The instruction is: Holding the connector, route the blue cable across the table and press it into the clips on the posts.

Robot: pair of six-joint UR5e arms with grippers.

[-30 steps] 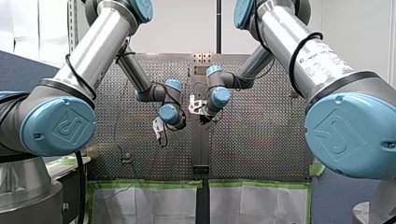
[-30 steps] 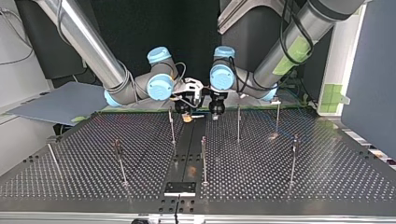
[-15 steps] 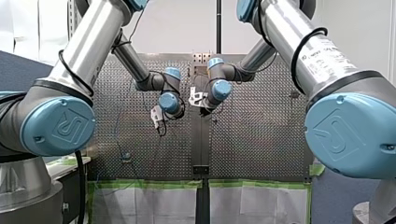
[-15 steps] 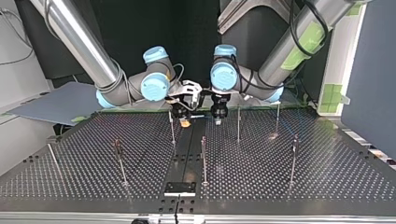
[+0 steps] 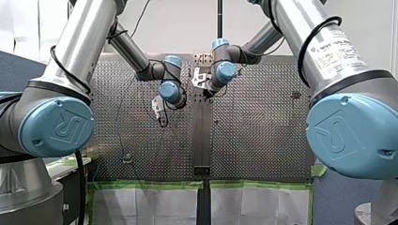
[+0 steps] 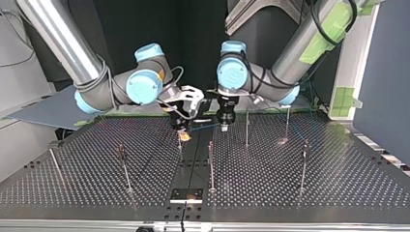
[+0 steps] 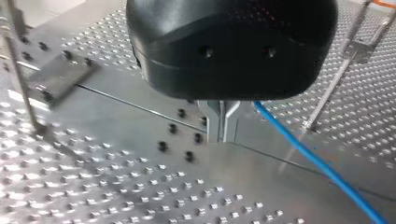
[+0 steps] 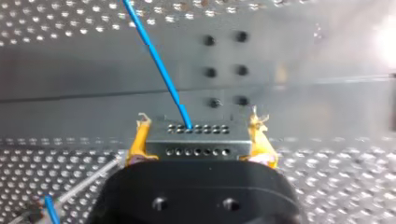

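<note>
Right tool (image 8: pixel 200 126) clamps the connector (image 8: pixel 198 143) between yellow pads (image 8: pixel 138 140). The blue cable (image 8: pixel 159 60) leads straight ahead to my left tool (image 7: pixel 223 122), whose metal fingers (image 7: pixel 212 122) are closed beside it. Cable spans crosswise above the tabletop (image 6: pixel 290 183), and the nearest post (image 6: pixel 180 147) stands close by the connector.

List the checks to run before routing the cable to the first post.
1. The connector clamped between my right gripper's yellow pads: ok.
2. The blue cable leaves the connector unbroken: ok.
3. My left gripper pinching the blue cable: cannot tell; it emerges beside the shut fingers.
4. The blue cable seated in a post clip: cannot tell; clips too small.
</note>
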